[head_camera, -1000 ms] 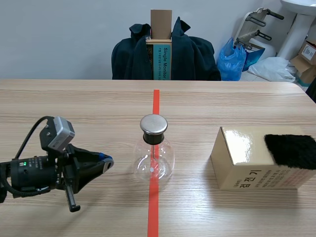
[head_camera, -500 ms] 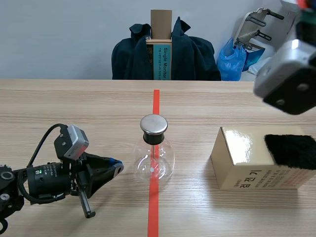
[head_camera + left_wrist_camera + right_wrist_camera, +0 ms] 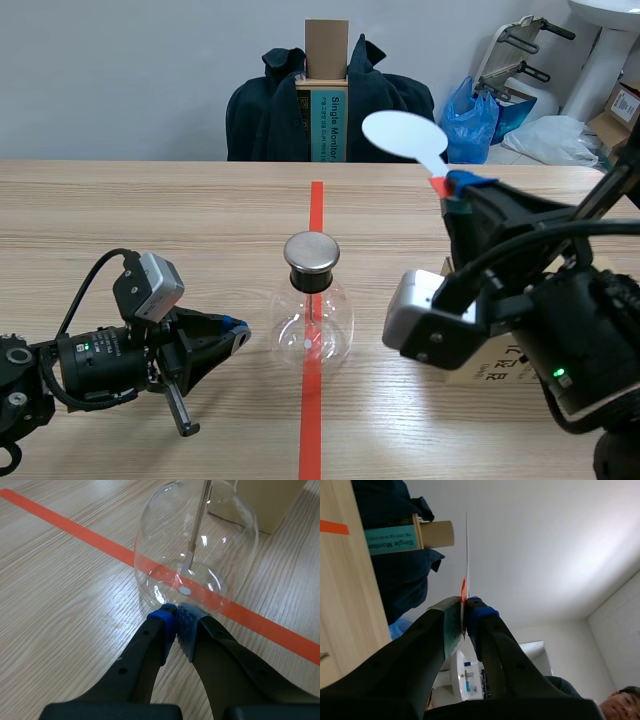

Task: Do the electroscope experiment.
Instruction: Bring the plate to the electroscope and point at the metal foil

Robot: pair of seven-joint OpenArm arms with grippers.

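The electroscope, a clear glass flask (image 3: 312, 328) with a metal cap (image 3: 311, 253), stands on the red tape line at the table's middle. My left gripper (image 3: 238, 330) lies low on the table, shut on nothing, its tips just short of the flask's base (image 3: 197, 545). In the left wrist view the blue pads (image 3: 185, 625) meet right in front of the glass, and a thin rod (image 3: 196, 527) hangs inside. My right gripper (image 3: 455, 195) is raised to the right of the flask, shut on the red handle (image 3: 463, 592) of a white round paddle (image 3: 403, 133).
A tan cardboard box (image 3: 260, 500) stands right of the flask, mostly hidden behind the right arm in the scene view. A chair with a dark coat (image 3: 335, 110) stands beyond the far edge. Bags and boxes (image 3: 470, 120) lie at the back right.
The right arm has swung in from out of view and now stands in front of the box with the paddle up. The left gripper slid right toward the flask, then held.
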